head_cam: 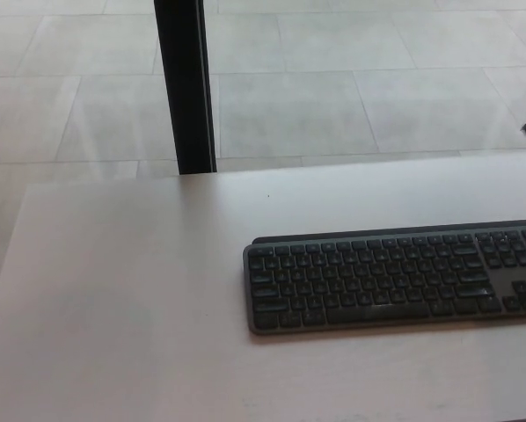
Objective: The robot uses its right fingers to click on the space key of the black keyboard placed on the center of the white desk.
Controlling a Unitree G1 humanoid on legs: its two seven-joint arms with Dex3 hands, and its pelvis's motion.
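You see the white desk point(113, 290) before a pale tiled floor point(333, 105) and a black post point(186, 88); the black keyboard point(395, 280) lies right of centre, nothing touching it; only a bit of the right hand shows, at the right edge, so you cannot tell the hands' state.

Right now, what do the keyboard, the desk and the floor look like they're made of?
The keyboard looks like dark plastic, with matte black keys in a grey frame. The desk seems to be a smooth, pale laminate or painted board with an even, matte surface; its real material can't be told. The floor looks like large grey stone or ceramic tiles, with thin joint lines and a faint sheen.
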